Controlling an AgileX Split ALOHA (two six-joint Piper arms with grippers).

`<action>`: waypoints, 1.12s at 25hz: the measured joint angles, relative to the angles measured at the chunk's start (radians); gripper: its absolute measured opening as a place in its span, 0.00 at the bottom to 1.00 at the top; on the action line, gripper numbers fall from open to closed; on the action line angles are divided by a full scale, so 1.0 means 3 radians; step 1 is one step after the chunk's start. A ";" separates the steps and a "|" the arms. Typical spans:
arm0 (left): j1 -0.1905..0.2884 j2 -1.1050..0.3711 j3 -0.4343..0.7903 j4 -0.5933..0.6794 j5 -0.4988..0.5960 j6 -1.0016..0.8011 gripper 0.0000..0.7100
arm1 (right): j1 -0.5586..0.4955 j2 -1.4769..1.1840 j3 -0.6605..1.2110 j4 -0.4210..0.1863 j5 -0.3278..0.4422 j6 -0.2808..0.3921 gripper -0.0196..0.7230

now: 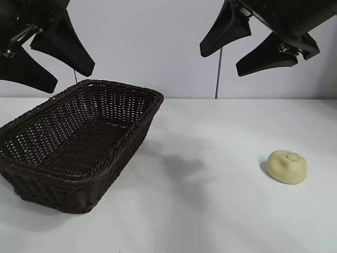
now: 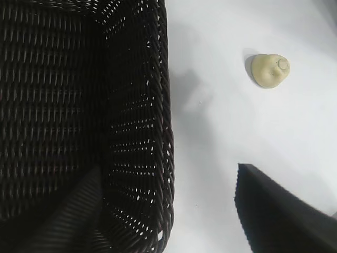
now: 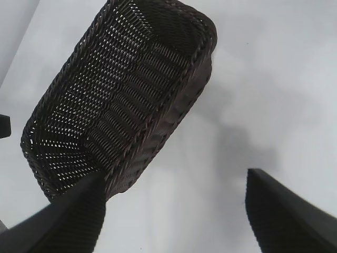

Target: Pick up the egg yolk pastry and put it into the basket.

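A: Table (image 1: 210, 211), white, plain, backed by a pale wall. Largest thing on it?

B: Basket (image 1: 79, 142), dark brown wicker, rectangular, sloping sides, braided rim. Sits at exterior view's left, upright, one corner turned toward the middle of the table. Nothing seen inside it. Left wrist view looks down into its weave; right wrist view takes in the whole of it from farther off.

A: Arms next.

B: Left gripper (image 1: 45, 58) hangs high at upper left, above the basket's near end, clear of the rim. Its two black fingers stand wide apart, nothing between them. Left wrist view confirms: one finger over the basket's inside, the other over bare table just beside the basket wall.

A: And the other?

B: Right gripper (image 1: 247, 47) hangs high at upper right, above the far part of the table, touching nothing. Fingers (image 1: 227, 31) spread about as wide as the left pair, gap empty. Right wrist view shows both fingers framing bare table, with the basket beyond them.

A: Smallest item?

B: Egg yolk pastry (image 1: 287, 166), pale yellow, domed, faint circular imprint on top. Lies on the table at exterior view's right, well apart from the basket, nearer the camera than the right gripper and well below it. Soft shadow at its left edge. Neither gripper touches it. Also visible in left wrist view; not in right wrist view.
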 joint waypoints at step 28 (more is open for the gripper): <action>0.0000 0.0000 0.0000 0.0000 0.0000 -0.0021 0.73 | 0.0000 0.0000 0.0000 0.0008 -0.0088 0.0015 0.75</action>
